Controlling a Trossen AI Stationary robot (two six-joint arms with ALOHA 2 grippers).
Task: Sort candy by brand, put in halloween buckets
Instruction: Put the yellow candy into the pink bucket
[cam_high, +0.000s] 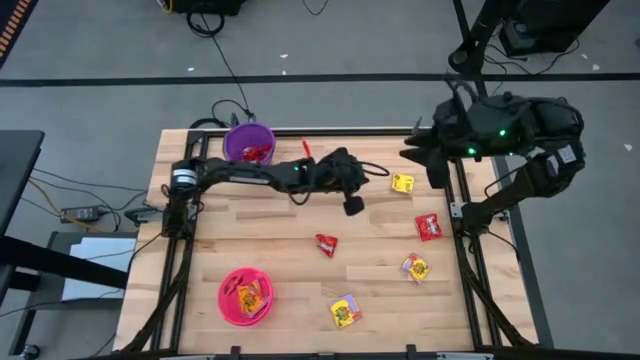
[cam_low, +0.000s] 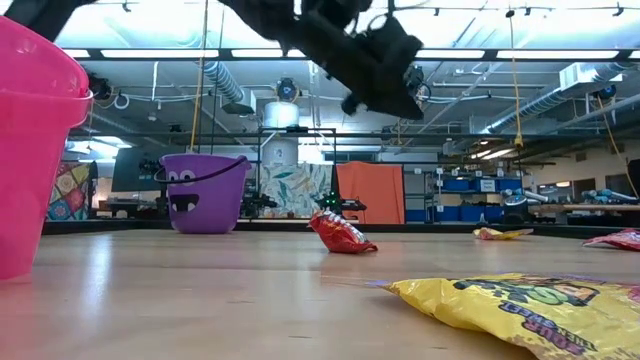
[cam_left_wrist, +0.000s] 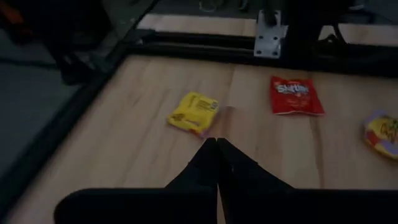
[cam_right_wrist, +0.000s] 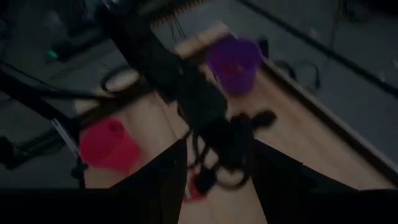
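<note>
Overhead, the left tool (cam_high: 353, 205) is hanging closed and empty above the surface (cam_high: 280, 240), near a red candy (cam_high: 326, 244). The right tool (cam_high: 425, 155) is moving open and empty at the surface's edge. Purple bucket (cam_high: 249, 143) and pink bucket (cam_high: 245, 296) are sitting well apart.

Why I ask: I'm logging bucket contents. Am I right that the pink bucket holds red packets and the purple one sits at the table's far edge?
Not quite. In the high view the pink bucket holds yellow packets; the purple bucket does sit at the far edge.
</note>
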